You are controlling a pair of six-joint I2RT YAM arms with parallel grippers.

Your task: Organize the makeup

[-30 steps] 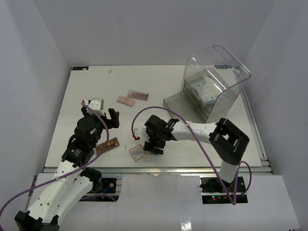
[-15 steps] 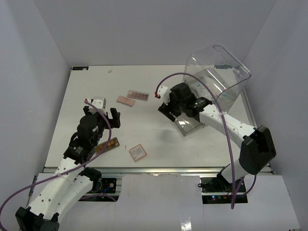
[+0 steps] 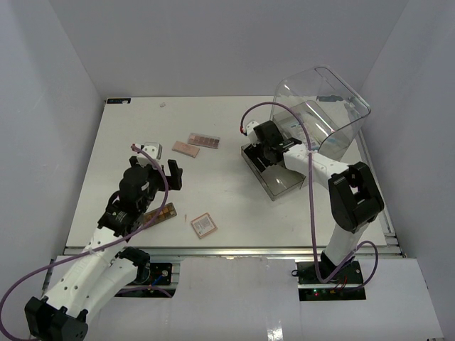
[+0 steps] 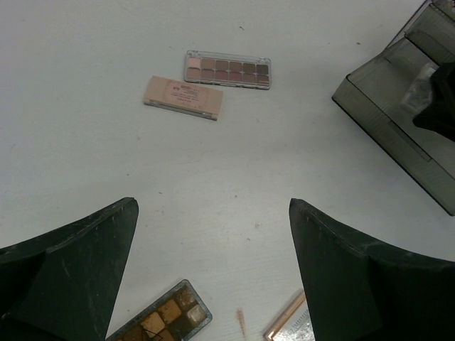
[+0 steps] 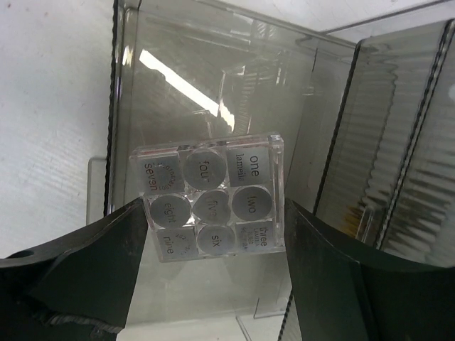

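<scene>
**Setting the silvery grid palette into the clear box**

Holding the silvery grid palette (image 5: 210, 206) squarely between them, the right fingers (image 5: 71, 284) are pressing against its two opposite sides and appear to be clamped on it. The palette is hanging directly over the ribbed front tray of the clear box (image 5: 213, 85), so the coming move is probably turning on one thing: it is lying straight ahead of the fingertips, above the tray floor. Being nearly square, it is offering no long axis to align. Its nine grey pans are reading "one" through "nine", turned sideways to the wrist camera; the smaller print is staying unreadable.

The left fingers (image 4: 71, 277) are standing wide apart and holding nothing, hovering over the tabletop (image 3: 234, 192). The brown pan palette (image 3: 161, 214) is lying just beneath them, its long axis running diagonally, with the pinkish square compact (image 3: 203, 225) near it; the left arm is clearly the nearer one to both. The pink pan palette (image 3: 204, 140) and a pale pink carton (image 3: 185, 148) are lying side by side farther out.
</scene>
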